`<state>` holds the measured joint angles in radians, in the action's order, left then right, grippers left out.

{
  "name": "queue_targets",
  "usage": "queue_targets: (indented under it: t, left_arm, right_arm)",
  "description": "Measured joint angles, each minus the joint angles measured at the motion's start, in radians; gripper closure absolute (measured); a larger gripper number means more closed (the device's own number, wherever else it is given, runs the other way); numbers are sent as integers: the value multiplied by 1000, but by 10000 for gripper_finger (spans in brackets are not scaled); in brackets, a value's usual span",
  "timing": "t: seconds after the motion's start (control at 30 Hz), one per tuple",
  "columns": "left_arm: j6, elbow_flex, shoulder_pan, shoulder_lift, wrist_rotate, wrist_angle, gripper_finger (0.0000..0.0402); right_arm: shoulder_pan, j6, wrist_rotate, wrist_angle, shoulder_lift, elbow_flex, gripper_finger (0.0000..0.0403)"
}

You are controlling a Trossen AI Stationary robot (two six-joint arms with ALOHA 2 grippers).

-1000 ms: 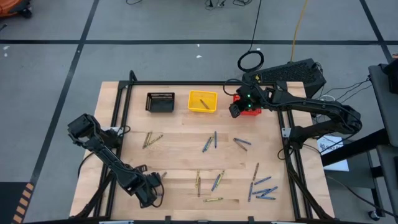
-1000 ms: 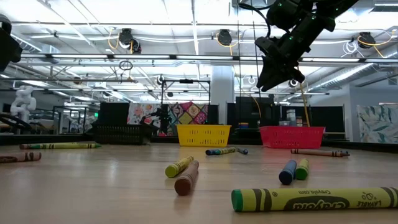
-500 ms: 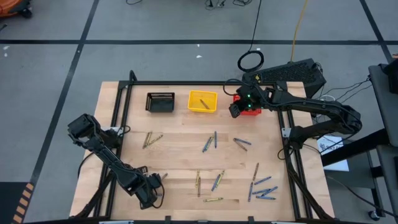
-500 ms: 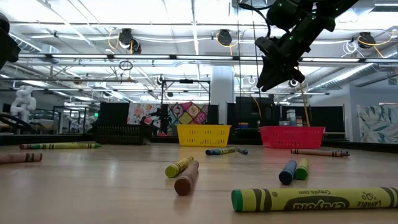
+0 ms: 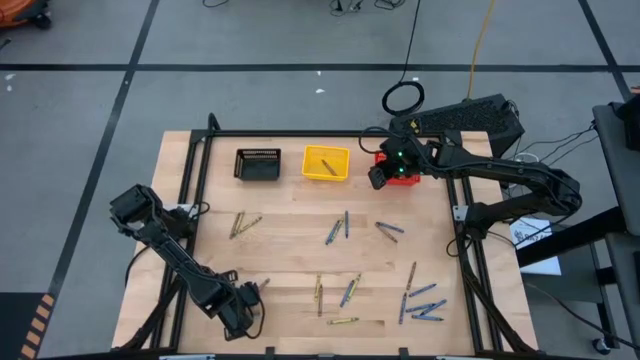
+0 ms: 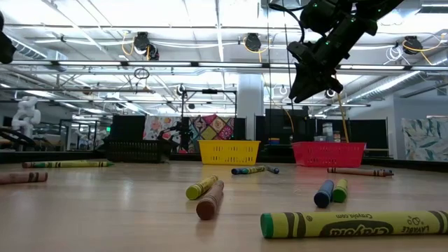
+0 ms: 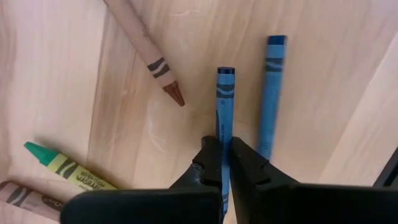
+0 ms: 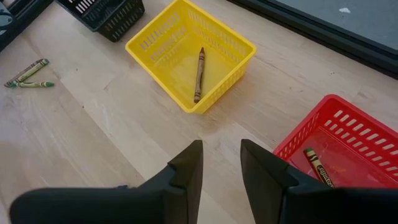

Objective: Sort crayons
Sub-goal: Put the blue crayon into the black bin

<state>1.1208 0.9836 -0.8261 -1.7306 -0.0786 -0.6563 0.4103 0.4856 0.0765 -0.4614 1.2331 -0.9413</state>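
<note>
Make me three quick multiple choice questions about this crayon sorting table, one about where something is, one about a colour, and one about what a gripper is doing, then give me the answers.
1. Where does the brown crayon lie?
A. in the yellow basket
B. in the black basket
C. on the floor

2. What colour is the crayon between the left gripper's fingers?
A. green
B. blue
C. red

3. How does the right gripper stand?
A. shut on a crayon
B. open and holding nothing
C. resting on the table

Answers:
1. A: the right wrist view shows it alone inside the yellow mesh basket.
2. B: the left wrist view shows the blue crayon pinched between the dark fingers.
3. B: the right wrist view shows a clear gap between its fingers, and the low view shows it hanging high above the red basket.
</note>
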Motion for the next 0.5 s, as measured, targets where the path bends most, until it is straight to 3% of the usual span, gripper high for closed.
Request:
queue_targets:
  t: [0.5]
  left_arm:
    - [-9, 2, 21, 59, 1, -102, 400]
  right_arm:
    - [0, -4, 0, -3, 0, 0, 307]
